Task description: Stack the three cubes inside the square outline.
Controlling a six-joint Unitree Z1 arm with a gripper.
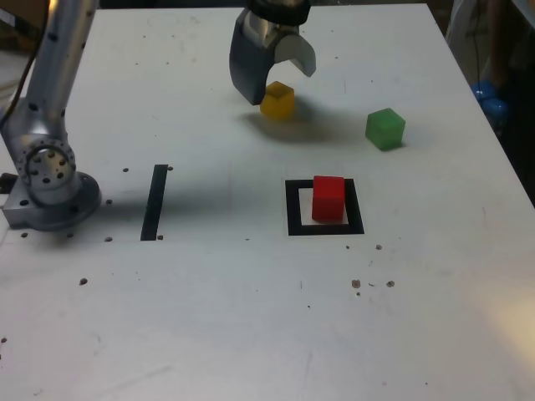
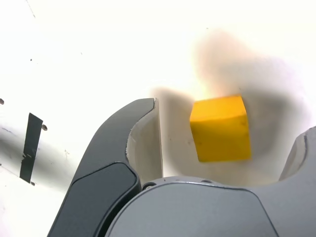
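No text, label, brand or number can be read — none on any surface.

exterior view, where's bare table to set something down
Free: the near table in front of the square outline, and between the black strip and the outline. Crowded: the far side, where the open gripper straddles the yellow cube beside the green cube.

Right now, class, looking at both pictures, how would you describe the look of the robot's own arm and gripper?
The arm is a brushed silver metal tube rising from a round silver joint with small bolt holes. The gripper has two broad curved fingers, dark grey outside and off-white inside, on a grey body. No markings show, but a black cable runs beside the arm.
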